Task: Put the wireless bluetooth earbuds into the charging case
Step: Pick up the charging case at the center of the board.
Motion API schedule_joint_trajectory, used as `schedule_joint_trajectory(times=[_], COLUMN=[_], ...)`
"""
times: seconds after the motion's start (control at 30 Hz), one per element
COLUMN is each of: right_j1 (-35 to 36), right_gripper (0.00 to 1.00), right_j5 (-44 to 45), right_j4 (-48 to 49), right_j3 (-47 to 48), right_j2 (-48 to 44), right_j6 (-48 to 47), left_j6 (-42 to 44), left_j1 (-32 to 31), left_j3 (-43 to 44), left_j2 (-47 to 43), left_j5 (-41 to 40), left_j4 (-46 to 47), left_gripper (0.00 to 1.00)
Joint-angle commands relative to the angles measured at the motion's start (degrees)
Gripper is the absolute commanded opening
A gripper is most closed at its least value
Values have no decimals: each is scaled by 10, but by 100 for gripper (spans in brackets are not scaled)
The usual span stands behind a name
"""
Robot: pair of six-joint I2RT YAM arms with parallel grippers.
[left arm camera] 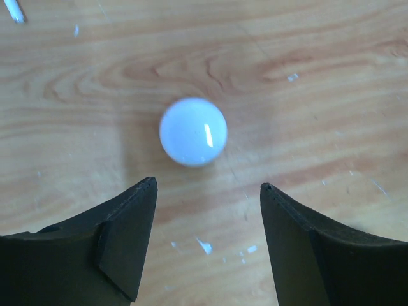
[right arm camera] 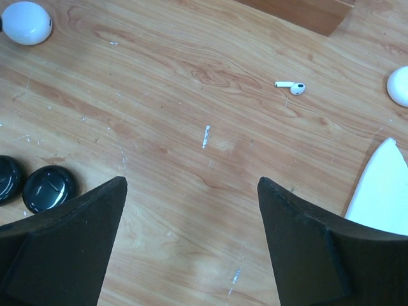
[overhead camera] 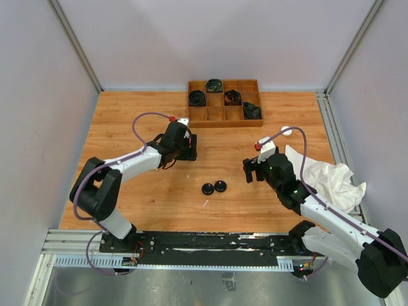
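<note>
my right jaws stand spread wide with nothing between them, only bare worktop [right arm camera: 210, 210] under the gap. ahead of them, a little right of their centre line and well apart from the tips, a white earbud [right arm camera: 291, 86] lies flat on the wood. its stem points left and its bulb right, so its long axis runs along the line the jaws close on, not across it. i judge i'd have to turn the wrist before coming down, since an end-to-end pinch could send it skating off. a pair of black cases [right arm camera: 50, 188] sits just beside the left-hand jaw, and a white cloth [right arm camera: 382, 191] lies off to the right.

my left jaws are spread too and hold nothing. a white round case [left arm camera: 193, 131], lid apparently shut, lies just ahead of their tips, slightly left of centre. a white sliver in the far corner of the left wrist view may be an earbud stem, but i cannot tell. the overhead view doesn't show me the earbud, so going by the wrist views i'd call the right arm the nearer one.
</note>
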Motion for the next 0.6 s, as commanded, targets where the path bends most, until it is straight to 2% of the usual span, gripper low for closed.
schedule_joint_trajectory(times=[0.0, 0.33, 0.57], right_j1=[-10, -12, -12], right_gripper=[85, 87, 86], right_j5=[28, 25, 27], right_j4=[37, 42, 40], right_j3=[-13, -14, -14], right_j2=[-8, -2, -7], right_j6=[6, 2, -1], left_j6=[48, 71, 74], left_j1=[13, 18, 18], left_j3=[57, 137, 135], left_j2=[68, 167, 170], left_j5=[-25, -35, -15], left_j4=[-1, -26, -41], left_gripper=[71, 72, 64])
